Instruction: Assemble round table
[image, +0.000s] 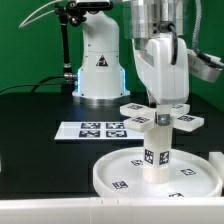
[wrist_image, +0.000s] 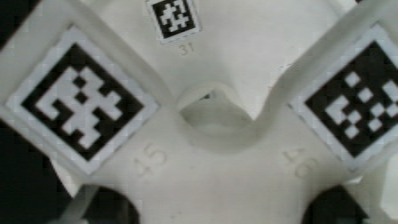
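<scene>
The large rimmed round disc (image: 120, 172) lies on the black table at the front. The tall square leg (image: 157, 152) stands upright on the disc's middle, with a tag on its side. The cross-shaped four-arm piece (image: 183, 119) sits level on top of the leg. My gripper (image: 160, 103) comes straight down onto the cross's centre and is shut on it. In the wrist view the cross-shaped piece (wrist_image: 214, 120) fills the picture, with tags on its arms. My gripper (wrist_image: 217, 205) has its dark fingers (wrist_image: 111, 203) on either side of the white centre.
The marker board (image: 90, 129) lies flat on the table behind the disc, toward the exterior view's left. The white robot base (image: 100, 62) stands at the back. A white block (image: 216, 165) shows at the exterior view's right edge beside the disc.
</scene>
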